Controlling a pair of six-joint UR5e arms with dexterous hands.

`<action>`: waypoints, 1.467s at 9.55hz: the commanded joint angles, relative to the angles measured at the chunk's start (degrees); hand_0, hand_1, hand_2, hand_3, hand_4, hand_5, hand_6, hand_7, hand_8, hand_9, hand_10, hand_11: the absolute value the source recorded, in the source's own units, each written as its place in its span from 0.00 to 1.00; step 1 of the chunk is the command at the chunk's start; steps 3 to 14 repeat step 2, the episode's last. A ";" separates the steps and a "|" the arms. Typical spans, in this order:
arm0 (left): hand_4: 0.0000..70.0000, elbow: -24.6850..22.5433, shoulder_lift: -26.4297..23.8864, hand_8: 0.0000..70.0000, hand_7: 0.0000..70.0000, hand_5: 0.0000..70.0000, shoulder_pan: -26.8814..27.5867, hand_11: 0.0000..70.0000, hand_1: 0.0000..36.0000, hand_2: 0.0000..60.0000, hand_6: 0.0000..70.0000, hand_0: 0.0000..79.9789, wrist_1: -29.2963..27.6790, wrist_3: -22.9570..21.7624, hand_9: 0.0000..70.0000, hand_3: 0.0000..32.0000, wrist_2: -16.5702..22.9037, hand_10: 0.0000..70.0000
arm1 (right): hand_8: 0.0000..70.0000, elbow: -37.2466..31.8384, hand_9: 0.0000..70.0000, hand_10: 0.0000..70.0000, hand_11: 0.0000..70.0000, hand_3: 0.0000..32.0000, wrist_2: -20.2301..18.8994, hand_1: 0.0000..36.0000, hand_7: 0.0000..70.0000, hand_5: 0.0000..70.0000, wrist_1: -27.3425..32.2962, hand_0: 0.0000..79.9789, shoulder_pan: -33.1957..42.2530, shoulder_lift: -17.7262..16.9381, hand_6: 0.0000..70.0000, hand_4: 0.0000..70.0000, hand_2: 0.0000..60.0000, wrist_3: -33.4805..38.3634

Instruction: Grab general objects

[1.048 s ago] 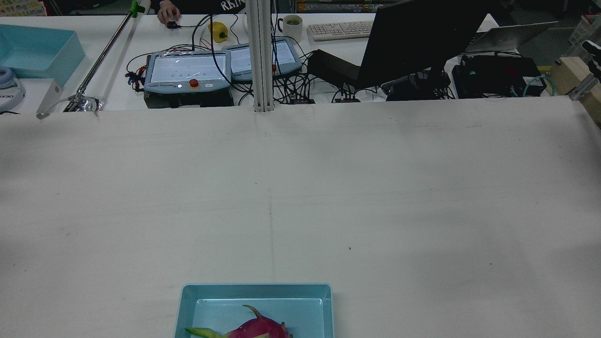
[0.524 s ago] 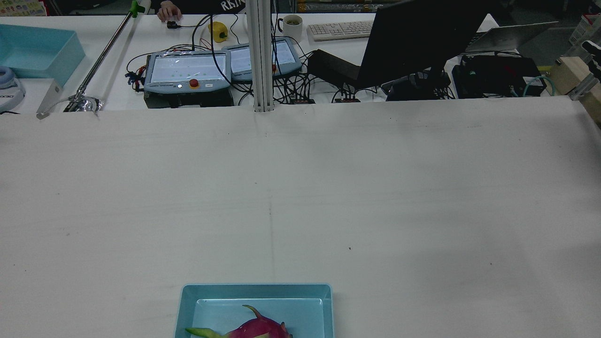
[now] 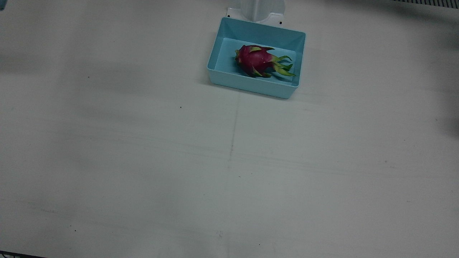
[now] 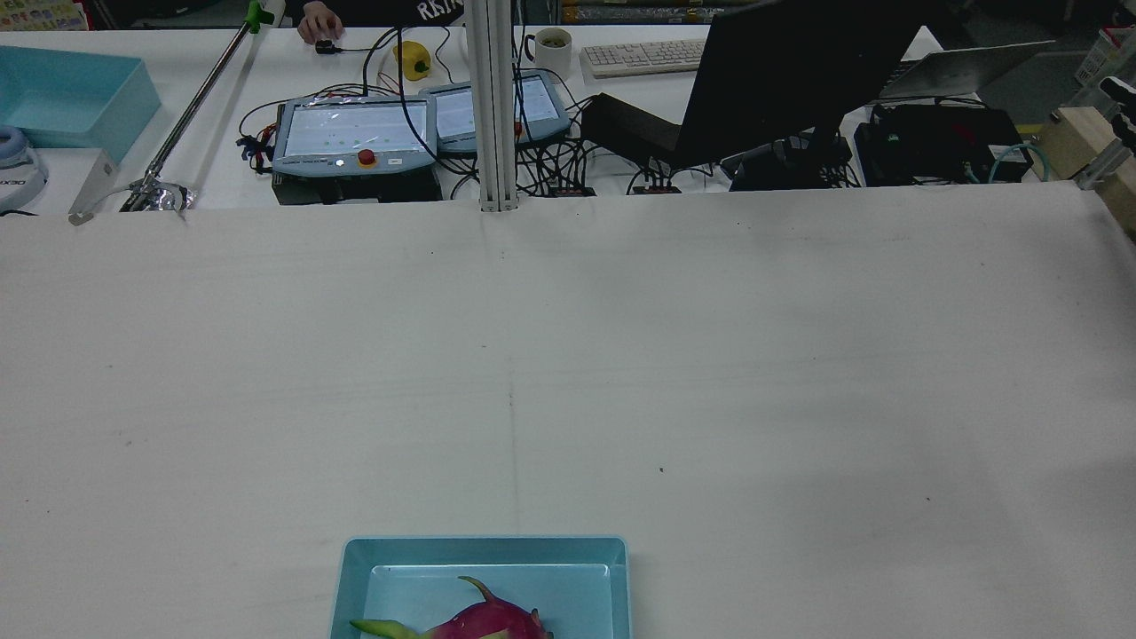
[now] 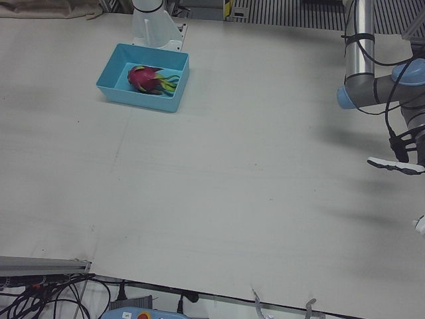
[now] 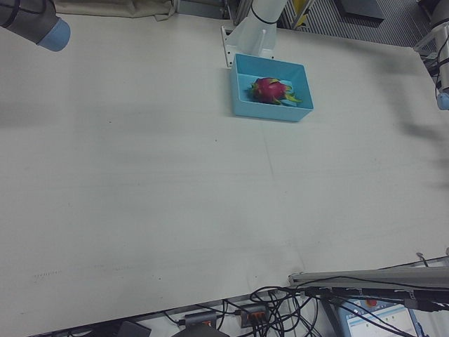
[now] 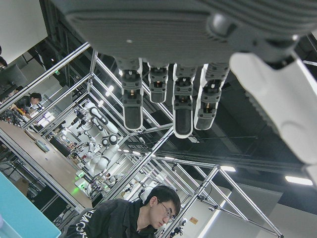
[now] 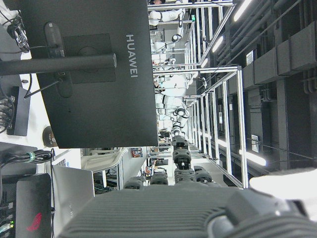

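A pink dragon fruit with green scales (image 3: 259,59) lies in a light blue bin (image 3: 251,85) at the robot's edge of the table; it also shows in the rear view (image 4: 490,619), the left-front view (image 5: 149,80) and the right-front view (image 6: 269,90). My left hand (image 7: 173,94) points up and away from the table, fingers apart, holding nothing. Part of it shows at the left-front view's right edge (image 5: 396,163), far from the bin. My right hand (image 8: 178,198) faces the monitor side, fingers spread and empty. Neither hand is near the fruit.
The white table (image 3: 229,161) is bare apart from the bin. Beyond its far edge stand teach pendants (image 4: 355,135), a black monitor (image 4: 790,80) and cables. The left arm's elbow (image 5: 362,93) and the right arm's elbow (image 6: 35,21) hang over the table's sides.
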 commanded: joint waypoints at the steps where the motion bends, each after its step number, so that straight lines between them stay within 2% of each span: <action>1: 0.41 -0.22 0.17 0.17 0.67 0.17 0.02 0.45 0.15 0.00 0.38 0.58 -1.04 -0.49 0.29 0.00 -0.48 0.31 | 0.00 0.00 0.00 0.00 0.00 0.00 0.00 0.00 0.00 0.00 0.00 0.00 0.00 -0.01 0.00 0.00 0.00 0.08; 2: 0.41 -0.22 0.17 0.16 0.66 0.17 0.02 0.43 0.16 0.00 0.37 0.58 -1.05 -0.40 0.28 0.00 -0.48 0.29 | 0.00 0.09 0.00 0.00 0.00 0.00 0.00 0.00 0.00 0.00 0.00 0.00 0.00 -0.01 0.00 0.00 0.00 0.00; 14: 0.41 -0.22 0.17 0.16 0.66 0.17 0.02 0.43 0.16 0.00 0.37 0.58 -1.05 -0.40 0.28 0.00 -0.48 0.29 | 0.00 0.09 0.00 0.00 0.00 0.00 0.00 0.00 0.00 0.00 0.00 0.00 0.00 -0.01 0.00 0.00 0.00 0.00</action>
